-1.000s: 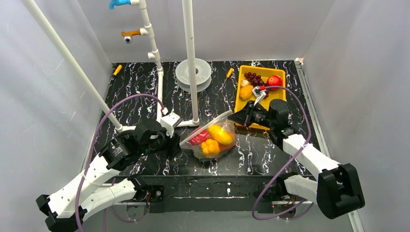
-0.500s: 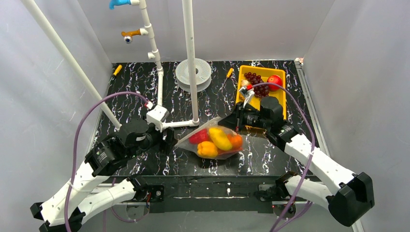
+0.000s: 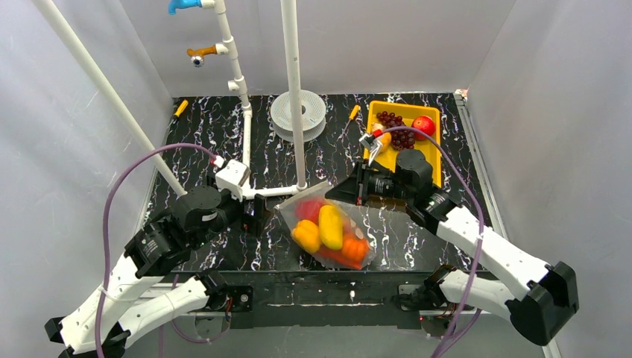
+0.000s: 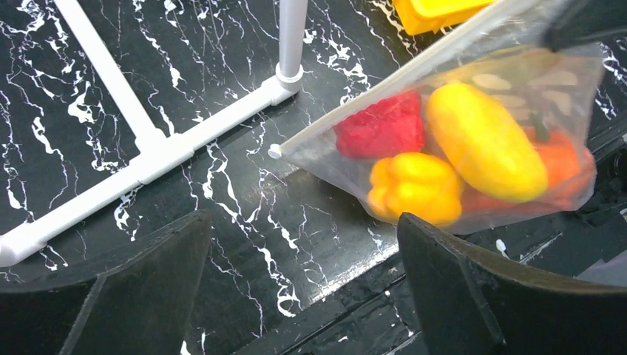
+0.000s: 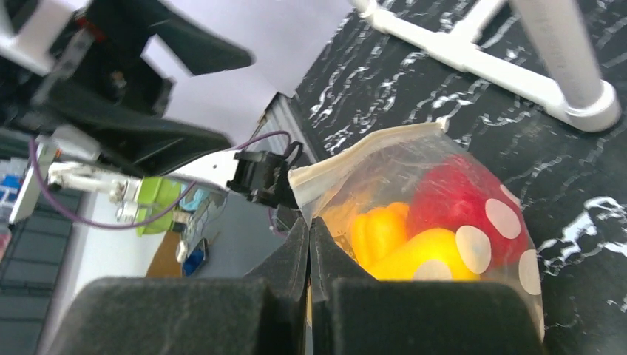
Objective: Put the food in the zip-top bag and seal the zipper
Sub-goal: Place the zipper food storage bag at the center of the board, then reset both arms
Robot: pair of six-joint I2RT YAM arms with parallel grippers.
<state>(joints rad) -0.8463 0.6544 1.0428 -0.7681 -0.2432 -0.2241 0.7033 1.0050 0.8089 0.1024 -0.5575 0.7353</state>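
Right claw (image 5: 309,235), pinched shut on the zipper (image 4: 384,90), has swung the bag (image 3: 328,233) round, just in front of the white post (image 3: 297,149). Food (image 4: 484,140) now inside. Left claw (image 4: 302,222) gapes at the free corner; sealing likely done.

The left arm (image 3: 141,253) comes up from its base and bends in toward the middle. The left gripper (image 3: 258,211) sits high over the worktop (image 3: 201,142) and points to the right. Its two dark fingers (image 4: 148,281) are spread wide with nothing between them. The right arm (image 3: 477,239) reaches up and to the left. The right gripper (image 3: 337,194) has its fingers (image 5: 296,259) pressed tight together, pinching the top edge of the bag (image 3: 328,231).
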